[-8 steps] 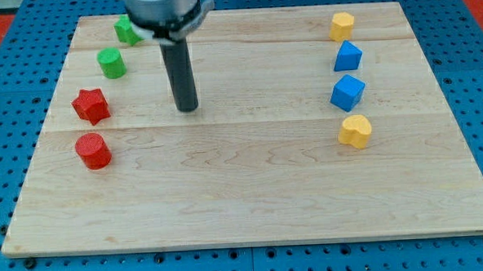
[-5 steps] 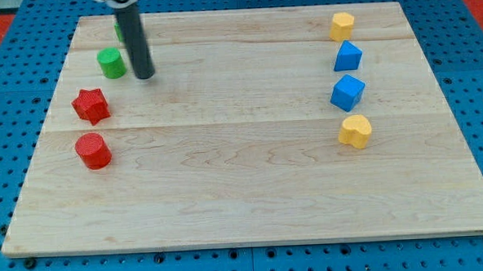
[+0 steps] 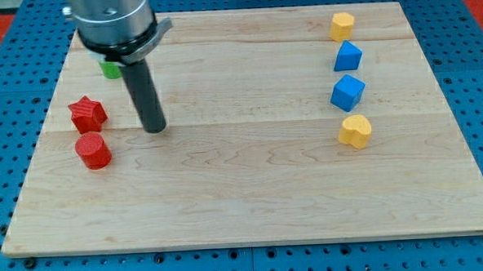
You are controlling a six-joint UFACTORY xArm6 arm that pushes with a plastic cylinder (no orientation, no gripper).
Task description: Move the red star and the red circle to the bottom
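1. Wooden board (image 3: 252, 192) is lying on a blue pegboard (image 3: 6, 162), with the arm's housing (image 3: 114, 22) covering all but a sliver of a green block (image 3: 108, 70) near the view's top left.
2. My tip (image 3: 154, 129) is standing right of the red star (image 3: 87, 114) and red circle (image 3: 93, 150) — apart from both; it is a bare rod, grasping nothing.
3. Counting along the view's right: two yellow blocks (image 3: 343, 25) (image 3: 356, 131) are bracketing two blue ones (image 3: 347, 56) (image 3: 347, 92).

My tip (image 3: 153, 129) has moved beside the red star (image 3: 87, 114), which it nudged slightly left.
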